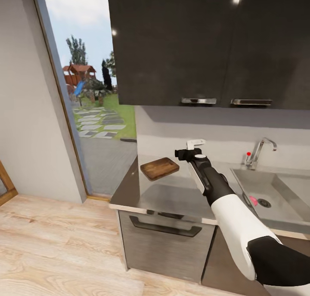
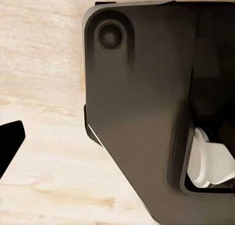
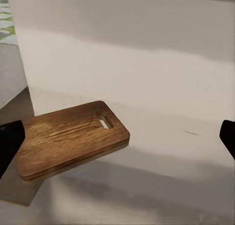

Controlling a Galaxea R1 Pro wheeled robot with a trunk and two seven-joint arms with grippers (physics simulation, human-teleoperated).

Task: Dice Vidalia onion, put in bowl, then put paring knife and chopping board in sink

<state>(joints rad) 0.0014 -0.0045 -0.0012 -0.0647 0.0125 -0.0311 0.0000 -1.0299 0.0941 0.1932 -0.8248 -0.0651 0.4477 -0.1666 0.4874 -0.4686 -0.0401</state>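
Early days here, by the look of it. The board (image 1: 159, 168) lies bare on the countertop (image 1: 172, 197) near its window end, nothing diced on it, no knife or bowl to be seen. Over in the sink (image 1: 275, 192), something pink (image 1: 253, 200) sits beside the drain; too small to say whether that's the onion or a red knife handle. So I'd judge nearly everything is left: fetch the onion, dice, fill the bowl, then sink the knife and board.

The right gripper (image 1: 192, 149) is out over the countertop, just beside the board on the sink side. In its wrist view the fingers (image 3: 10, 144) stand wide apart at either edge with the board (image 3: 71, 139) between them and nothing held: released and empty. The left wrist view looks down at wood floor (image 2: 44, 78) past a dark piece of the robot's body (image 2: 142, 117); one dark fingertip (image 2: 9, 144) peeks in, and I cannot tell whether that tool is released or clenched.

The worktop is grey and glossy with a pale front edge. Dark cabinets (image 1: 206, 42) hang above, a chrome tap (image 1: 260, 152) stands behind the sink, and a tall window (image 1: 90, 94) looks onto a garden.
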